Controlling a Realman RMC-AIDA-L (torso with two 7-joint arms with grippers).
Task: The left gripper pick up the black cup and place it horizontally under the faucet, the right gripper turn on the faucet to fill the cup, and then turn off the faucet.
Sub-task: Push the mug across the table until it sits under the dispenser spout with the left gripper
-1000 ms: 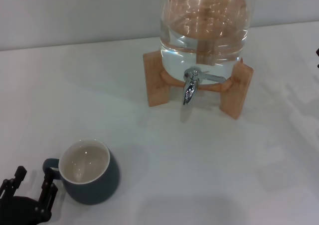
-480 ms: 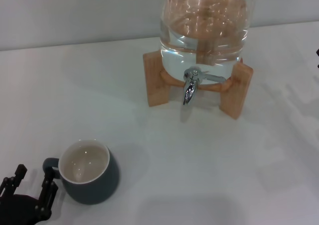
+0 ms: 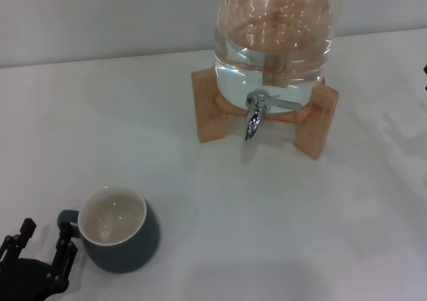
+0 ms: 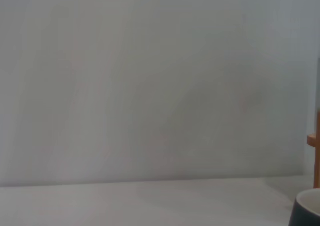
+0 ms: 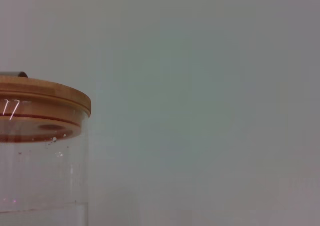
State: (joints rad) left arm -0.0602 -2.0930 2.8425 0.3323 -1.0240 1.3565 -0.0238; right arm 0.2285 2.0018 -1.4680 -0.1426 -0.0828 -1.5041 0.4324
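Charcoal cup [image 3: 120,231] ungrasped near the table's [image 3: 200,201] front-left corner.
Left gripper [image 3: 41,251] spread beside its handle; faucet [image 3: 255,114] untouched; right gripper unseen, fingers undeterminable.

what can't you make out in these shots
- Right gripper: only a dark sliver at the head view's right edge; the rest is cut off.
- Left gripper: its body is cut by the head view's bottom edge; its own wrist view shows no fingers.
- Black cup: the left wrist view catches just a corner.
- Faucet: absent from both wrist views; the right wrist view shows only the water jar and its lid.
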